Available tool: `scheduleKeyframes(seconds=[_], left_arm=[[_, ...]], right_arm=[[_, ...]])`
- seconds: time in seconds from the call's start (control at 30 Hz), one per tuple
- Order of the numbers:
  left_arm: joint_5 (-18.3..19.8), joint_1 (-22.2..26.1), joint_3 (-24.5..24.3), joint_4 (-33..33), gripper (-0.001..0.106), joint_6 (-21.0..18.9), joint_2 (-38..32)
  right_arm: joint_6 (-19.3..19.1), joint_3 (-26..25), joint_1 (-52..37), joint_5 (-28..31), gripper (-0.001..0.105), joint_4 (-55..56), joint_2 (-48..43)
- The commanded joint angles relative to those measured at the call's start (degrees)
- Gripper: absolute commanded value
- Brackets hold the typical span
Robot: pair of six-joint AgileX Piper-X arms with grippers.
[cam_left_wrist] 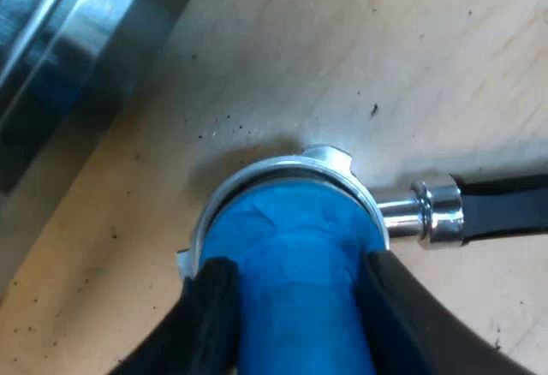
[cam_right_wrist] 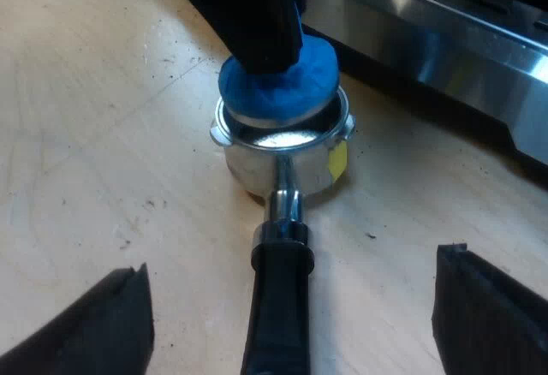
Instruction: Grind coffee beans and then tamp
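Observation:
The metal holder lies on the wooden table, its dark handle pointing away from the basket. A blue tamper stands in the basket, and my left gripper is shut on the tamper's stem. From the right wrist view, the left gripper comes down on the tamper from above. The tamper's base sits tilted at the rim of the holder, and the basket's dark inside shows beneath it. My right gripper is open. Its fingers stand wide apart either side of the handle without touching it.
The espresso machine's steel base and drip tray stand just beyond the holder, and its metal edge also runs near the tamper. Dark coffee specks are scattered over the wooden table. A yellow sticker marks the basket's side.

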Motion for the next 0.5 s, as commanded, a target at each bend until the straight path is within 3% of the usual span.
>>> scheduleKeyframes(seconds=[0.03,0.5], left_arm=[[-0.1,-0.3,-0.4,-0.3,0.000,0.0,0.1],[0.3,-0.3,-0.4,-0.3,0.000,0.0,1.7]], right_arm=[[0.1,0.0,0.1,0.1,0.069,-0.7,-0.2],[0.1,0.0,0.1,0.1,0.069,-0.7,-0.2]])
